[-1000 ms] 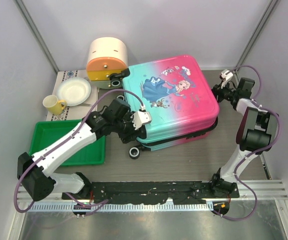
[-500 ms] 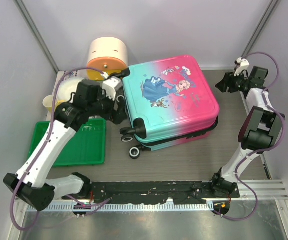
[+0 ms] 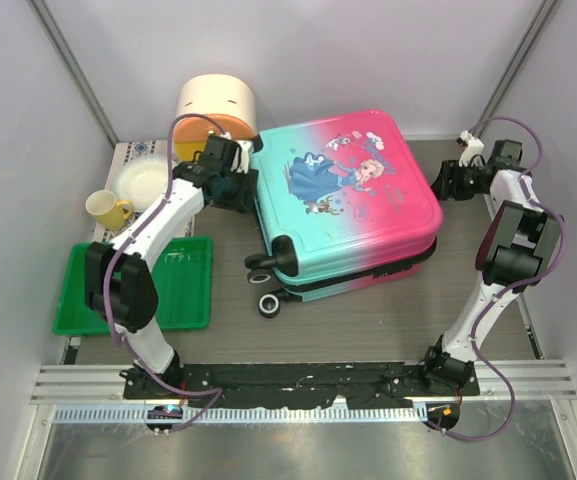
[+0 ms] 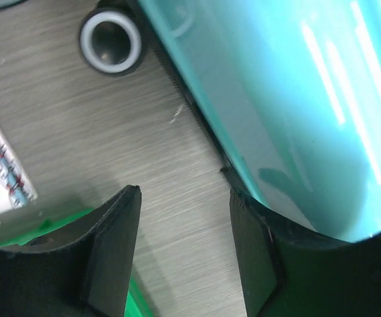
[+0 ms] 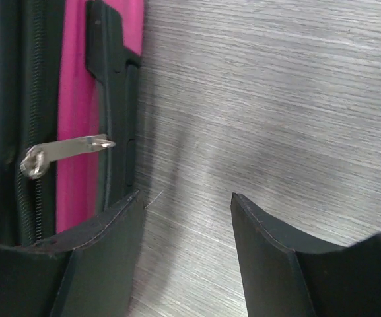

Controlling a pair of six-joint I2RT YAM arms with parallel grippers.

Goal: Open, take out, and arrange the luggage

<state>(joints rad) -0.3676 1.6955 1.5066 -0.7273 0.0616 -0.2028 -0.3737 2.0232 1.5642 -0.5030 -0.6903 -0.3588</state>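
Both sets of jaws gape empty, one at each side of the closed luggage (image 3: 343, 200).

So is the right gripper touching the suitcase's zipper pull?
Apart. The right wrist view shows the right gripper open, its fingers clear of the metal zipper pull, with the grey table top visible between them.

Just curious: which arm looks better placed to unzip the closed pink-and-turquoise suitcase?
Probably right: the right gripper, open, hangs beside the silver metal zip pull on the pink-and-turquoise hard-shell suitcase; the left gripper has no pull in view.
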